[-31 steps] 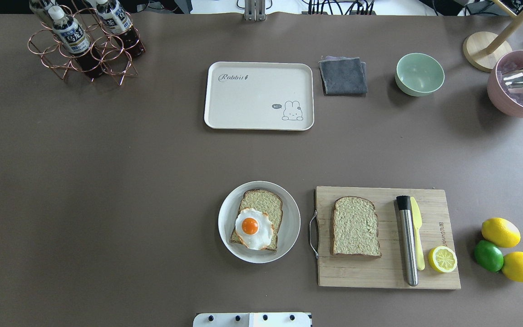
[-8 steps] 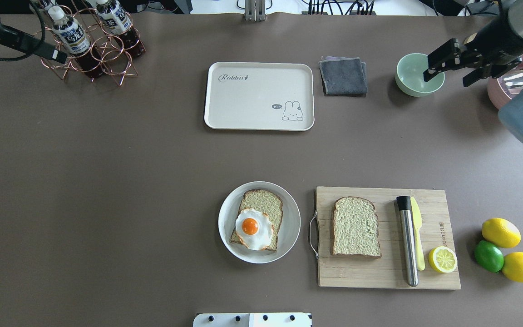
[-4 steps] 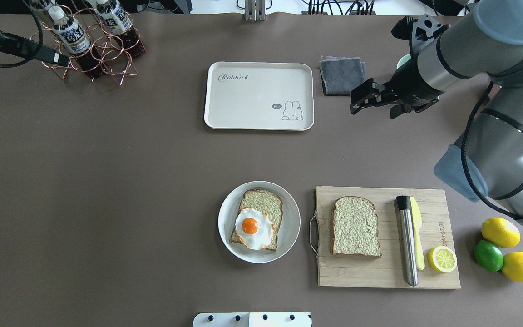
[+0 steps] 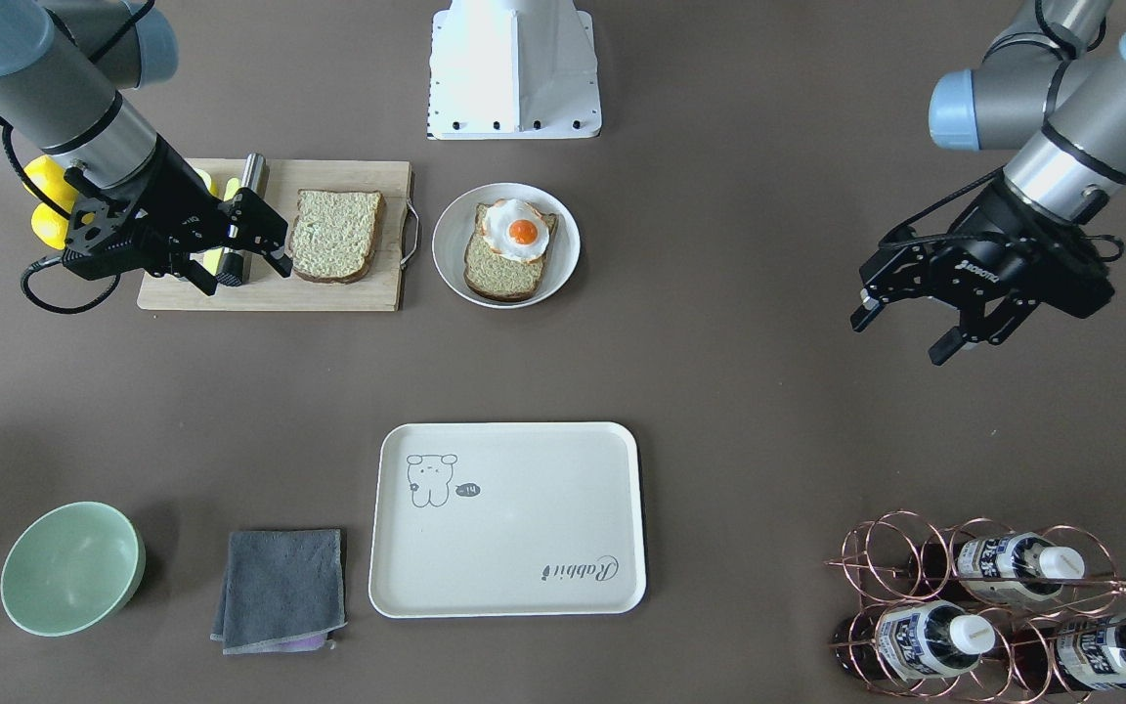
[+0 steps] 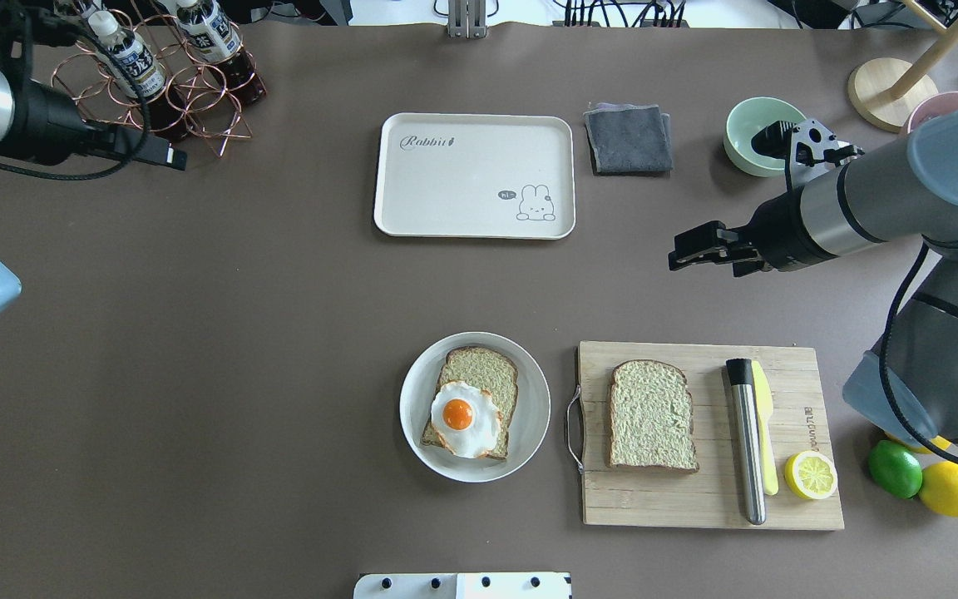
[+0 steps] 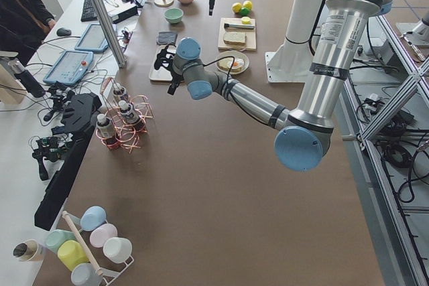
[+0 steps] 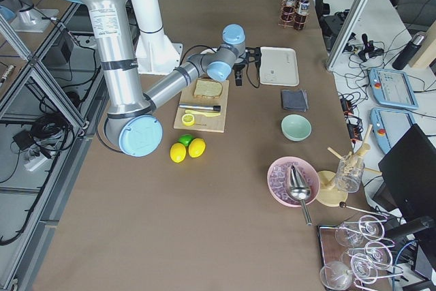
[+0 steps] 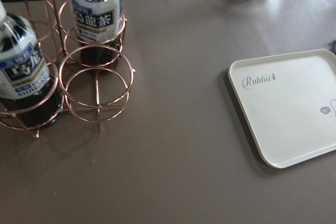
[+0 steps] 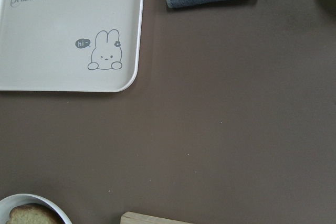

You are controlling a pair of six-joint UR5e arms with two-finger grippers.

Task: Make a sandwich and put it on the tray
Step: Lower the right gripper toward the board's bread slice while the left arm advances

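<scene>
One bread slice lies on a round light-grey plate with a toy fried egg on top. A second slice lies bare on the wooden cutting board. The cream tray sits empty at the back middle and also shows in the front view. My right gripper is open and empty, in the air behind the board, apart from the bread. My left gripper is open and empty, far left near the bottle rack.
A copper rack with bottles stands back left. A grey cloth and green bowl lie right of the tray. On the board are a steel muddler, yellow knife and half lemon. Lemons and a lime sit beside it.
My right arm has swung from the back right corner forward and left, toward the cutting board. My left arm has come further in from the left. Bread, egg and tray have not moved.
</scene>
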